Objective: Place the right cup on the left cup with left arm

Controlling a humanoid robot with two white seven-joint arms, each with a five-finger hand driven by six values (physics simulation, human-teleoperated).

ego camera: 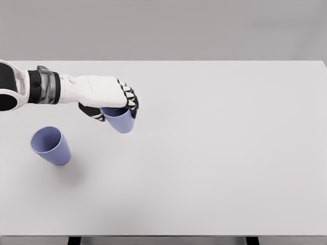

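While gripped, cup [120, 120] upright, mouth skyward.

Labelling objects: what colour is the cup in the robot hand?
Periwinkle blue plastic cup, seen in head view.

We read this as a simulated test bench, not a home or kitchen: one big plain white table [214, 153] fills most of the view, against a flat grey backdrop [163, 28] with no walls, furniture or fittings we can make out. Surfaces are uniform and textureless, shadows soft, typical render look. Dark table legs [74, 240] just show at the bottom edge. Only props are two identical plain blue cups [51, 145], and a white robot arm [76, 89] enters from the left
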